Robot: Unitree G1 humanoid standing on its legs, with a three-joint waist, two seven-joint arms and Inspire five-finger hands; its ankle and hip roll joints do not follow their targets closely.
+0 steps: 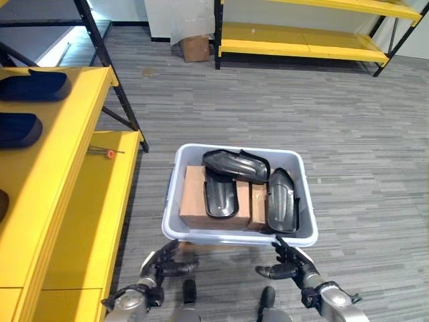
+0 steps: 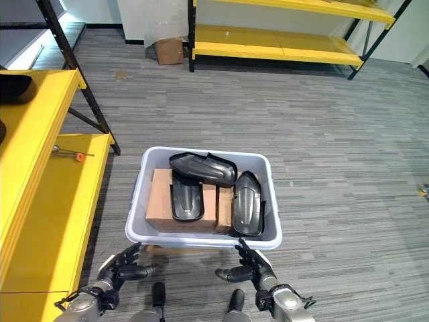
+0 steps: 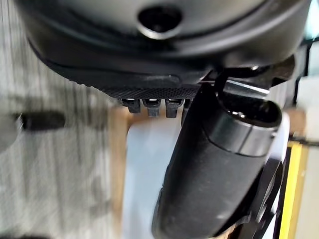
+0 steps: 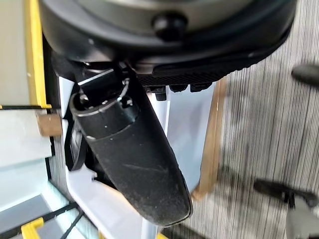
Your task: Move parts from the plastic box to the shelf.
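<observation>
A grey plastic box (image 1: 234,238) stands on a brown support straight ahead. Inside it, three black curved parts (image 1: 236,165) (image 1: 220,194) (image 1: 282,200) lie on brown cardboard (image 1: 192,198). My left hand (image 1: 159,265) hovers just short of the box's near left corner, fingers relaxed and empty. My right hand (image 1: 289,265) mirrors it at the near right corner, also open and empty. In the left wrist view the thumb (image 3: 219,164) points at the pale box wall (image 3: 144,169). The right wrist view shows its own thumb (image 4: 132,159) over the box wall (image 4: 184,119).
A yellow shelf (image 1: 60,174) runs along my left, with dark parts (image 1: 33,86) (image 1: 19,129) on its upper level and a small orange-tipped tool (image 1: 109,153) on the lower. Another yellow rack (image 1: 301,37) and a cardboard box (image 1: 195,47) stand far back.
</observation>
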